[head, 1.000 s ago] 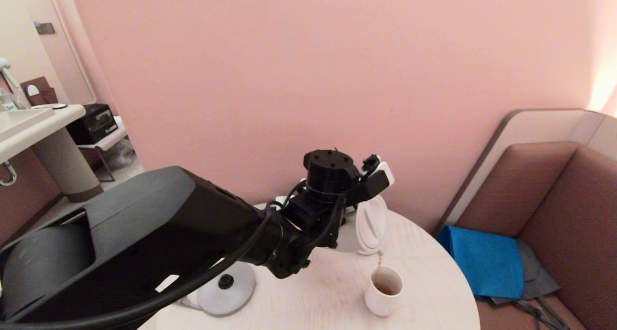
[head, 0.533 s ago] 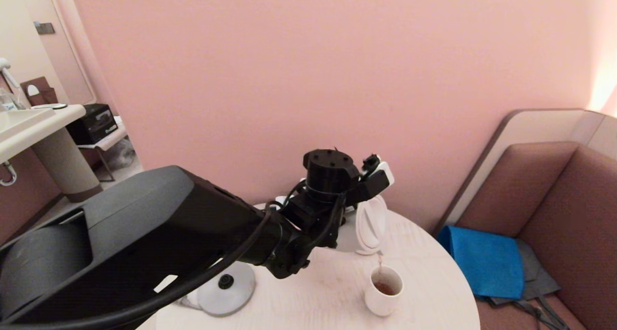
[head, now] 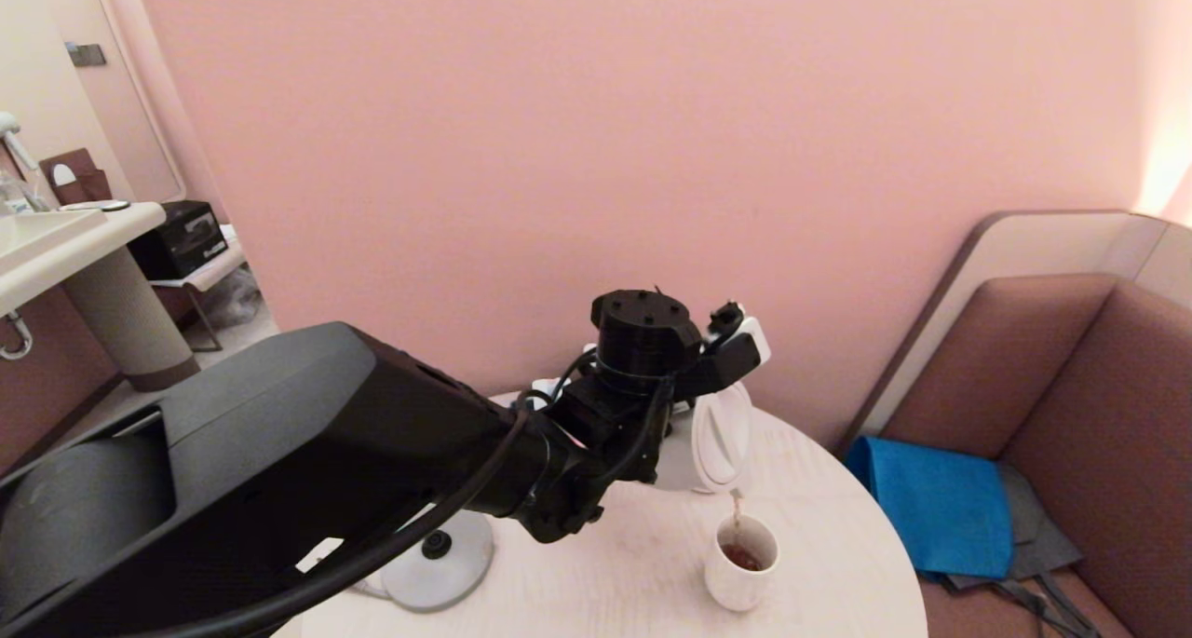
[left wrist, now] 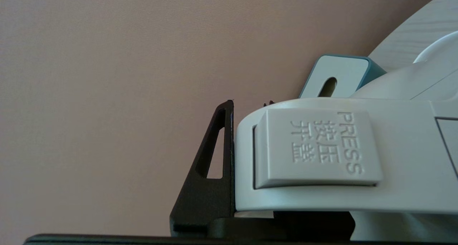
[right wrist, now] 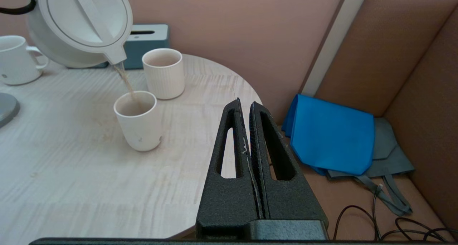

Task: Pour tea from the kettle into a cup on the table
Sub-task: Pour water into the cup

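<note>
My left gripper (head: 742, 338) is shut on the loop handle of the white kettle (head: 719, 435), by its grey "PRESS" button (left wrist: 316, 148). One black finger (left wrist: 214, 166) lies flat against the handle. The kettle is tipped over, lid facing right, above the round pale table (head: 605, 577). A thin stream of reddish-brown tea (head: 736, 510) falls from its spout into the small white cup (head: 740, 573), which holds some tea. In the right wrist view the kettle (right wrist: 82, 23) pours into the cup (right wrist: 137, 123). My right gripper (right wrist: 246, 102) is shut and empty, past the table's right edge.
A ribbed white cup (right wrist: 162, 73), a handled mug (right wrist: 16, 60) and a teal tissue box (right wrist: 145, 41) stand behind the cup. The kettle's round base (head: 436, 559) sits at front left. A blue bag (head: 936, 503) and cables lie on the brown sofa to the right.
The kettle and my left wrist have edged very slightly to the right. Tea keeps running into the cup. The right arm has not moved.
</note>
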Robot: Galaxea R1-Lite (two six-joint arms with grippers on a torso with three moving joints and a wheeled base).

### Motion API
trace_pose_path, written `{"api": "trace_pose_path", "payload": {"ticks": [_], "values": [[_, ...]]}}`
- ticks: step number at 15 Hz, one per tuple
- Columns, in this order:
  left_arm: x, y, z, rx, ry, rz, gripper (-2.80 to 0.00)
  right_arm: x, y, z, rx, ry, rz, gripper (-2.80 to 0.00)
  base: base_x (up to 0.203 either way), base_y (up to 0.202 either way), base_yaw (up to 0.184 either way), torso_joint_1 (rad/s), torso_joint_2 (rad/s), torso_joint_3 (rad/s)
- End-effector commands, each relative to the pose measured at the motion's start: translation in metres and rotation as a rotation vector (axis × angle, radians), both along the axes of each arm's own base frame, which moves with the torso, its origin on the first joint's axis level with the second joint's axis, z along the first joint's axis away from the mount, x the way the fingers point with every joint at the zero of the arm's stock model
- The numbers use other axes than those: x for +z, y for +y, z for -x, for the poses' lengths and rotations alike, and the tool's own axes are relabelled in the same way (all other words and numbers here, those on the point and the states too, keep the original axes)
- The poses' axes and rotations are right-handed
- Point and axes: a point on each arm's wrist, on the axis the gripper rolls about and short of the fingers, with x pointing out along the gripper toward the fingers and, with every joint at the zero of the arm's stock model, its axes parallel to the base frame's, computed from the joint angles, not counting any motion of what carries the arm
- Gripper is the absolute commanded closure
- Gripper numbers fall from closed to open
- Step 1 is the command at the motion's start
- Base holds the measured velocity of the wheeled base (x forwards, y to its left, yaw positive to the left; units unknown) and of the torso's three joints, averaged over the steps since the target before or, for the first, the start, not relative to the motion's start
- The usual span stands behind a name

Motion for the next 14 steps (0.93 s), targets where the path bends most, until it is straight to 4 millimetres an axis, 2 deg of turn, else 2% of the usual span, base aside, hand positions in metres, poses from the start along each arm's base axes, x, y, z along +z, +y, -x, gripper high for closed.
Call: {"api": "trace_pose_path", "payload": {"ticks": [1, 11, 14], "values": [[0.0020, 0.0003, 0.0004, 0.003, -0.010, -0.008, 0.00, 0.0000, 0.0000, -0.0001, 0.001, 0.001, 0.001, 0.00, 0.000, 0.000, 0.000, 0.000, 0.00, 0.000], [0.0016, 0.0008, 0.0008, 0.001, -0.013, -0.008, 0.00, 0.0000, 0.0000, -0.0001, -0.001, 0.001, 0.001, 0.00, 0.000, 0.000, 0.000, 0.000, 0.00, 0.000], [-0.0049, 0.0046, 0.0007, 0.010, 0.020, 0.021, 0.00, 0.0000, 0.0000, -0.0001, 0.001, 0.001, 0.001, 0.00, 0.000, 0.000, 0.000, 0.000, 0.00, 0.000]]}}
